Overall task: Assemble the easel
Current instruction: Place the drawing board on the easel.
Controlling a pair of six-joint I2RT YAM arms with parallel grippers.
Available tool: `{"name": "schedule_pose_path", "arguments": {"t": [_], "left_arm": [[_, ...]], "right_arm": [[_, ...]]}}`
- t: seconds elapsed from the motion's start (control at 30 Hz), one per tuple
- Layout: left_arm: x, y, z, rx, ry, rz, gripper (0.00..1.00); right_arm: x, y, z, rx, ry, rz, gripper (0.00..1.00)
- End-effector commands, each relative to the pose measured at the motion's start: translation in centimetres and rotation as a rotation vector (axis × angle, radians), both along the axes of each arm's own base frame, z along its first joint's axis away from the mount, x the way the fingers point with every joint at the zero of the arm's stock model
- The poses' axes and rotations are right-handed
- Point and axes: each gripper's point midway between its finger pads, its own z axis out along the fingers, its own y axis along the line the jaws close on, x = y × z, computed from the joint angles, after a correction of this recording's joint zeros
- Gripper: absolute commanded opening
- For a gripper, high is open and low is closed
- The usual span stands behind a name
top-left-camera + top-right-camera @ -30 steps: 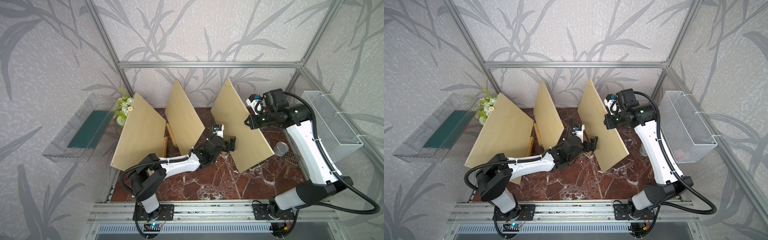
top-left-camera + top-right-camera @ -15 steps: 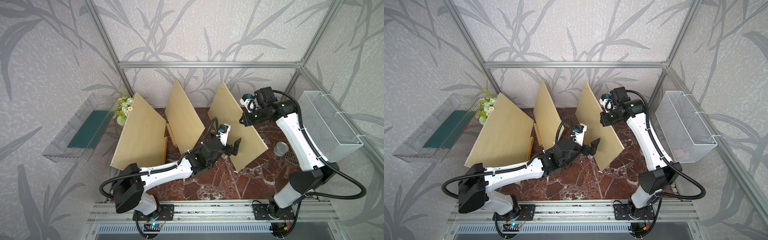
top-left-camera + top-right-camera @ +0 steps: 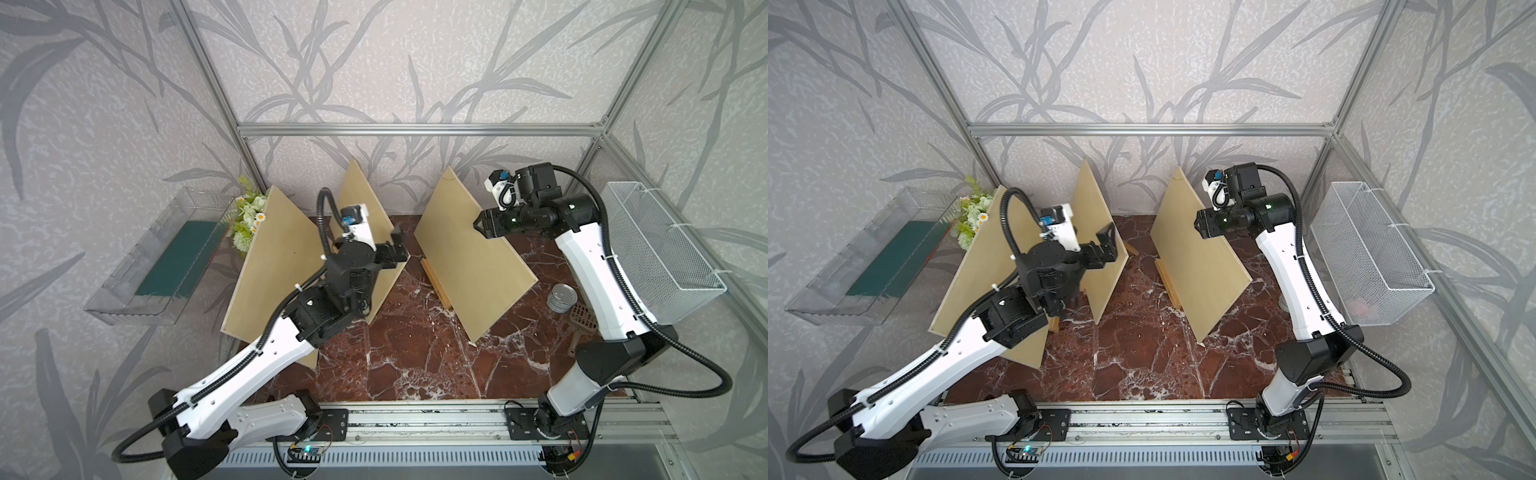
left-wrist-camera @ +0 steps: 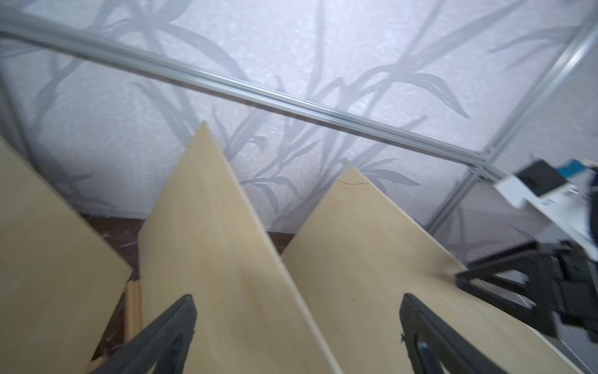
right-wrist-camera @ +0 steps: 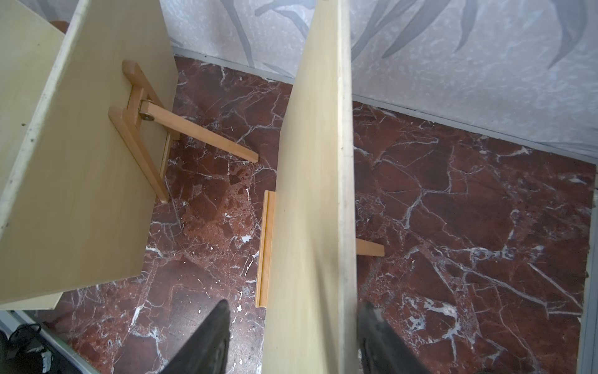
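Over on the right side of the marble tabletop (image 3: 399, 353), my right gripper (image 3: 478, 224) straddles the upper edge of the rightmost board (image 3: 469, 266). Its jaws are parted with one finger on each side, and the right wrist view shows a gap between finger and wood, so it grips nothing. I take that as a guard position: should the board tip, the fingers are there to catch it.

The board stands tilted, its foot on the ledge (image 5: 265, 249) of the right-hand easel (image 3: 435, 284), whose rear leg (image 5: 370, 247) sticks out behind it. The board seems to be carried by the easel alone, which suggests this one is about done.

My left gripper (image 3: 1108, 245) hangs spread wide and empty in front of the middle board (image 3: 361, 187) — clear of the wood, probably so it disturbs nothing. That board leans on its own middle easel (image 5: 142, 110), whose hinge and splayed leg show from behind. The left board (image 3: 270, 257) stands tilted too, well apart from the rightmost one.

As for writing, I can read none. The blue tags on the wrist cameras are too small to make out, and the tin (image 3: 561, 297) by the right arm shows no legible label.
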Motion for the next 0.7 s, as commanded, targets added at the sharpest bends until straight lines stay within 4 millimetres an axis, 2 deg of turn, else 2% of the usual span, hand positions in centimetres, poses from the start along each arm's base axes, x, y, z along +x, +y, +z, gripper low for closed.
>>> {"name": "schedule_pose_path", "arguments": {"t": [0.0,0.2,0.3,0.43,0.57,0.67], "left_arm": [[-0.2,4.2,-5.0,-0.053,0.173,0.104,0.99],[0.1,8.7,-10.3,-0.090,0.420,0.192,0.99],[0.5,10.5,-13.7,-0.134,0.554,0.251,0.99],[1.7,11.1,-17.9,-0.217,0.657,0.256,0.96],[3.8,11.1,-20.5,-0.251,0.696,0.254,0.95],[5.7,10.8,-22.1,-0.289,0.709,0.240,0.93]], "right_arm": [[0.6,-0.4,3.0,-0.010,-0.107,-0.029,0.67],[-0.3,-2.6,7.6,-0.020,-0.267,-0.115,0.69],[-1.2,-3.6,8.3,-0.018,-0.300,-0.160,0.70],[-2.3,-5.3,7.3,-0.043,-0.297,-0.221,0.71],[-2.7,-7.1,4.6,-0.029,-0.220,-0.298,0.71],[-3.0,-6.6,2.6,0.012,-0.158,-0.280,0.70]]}}
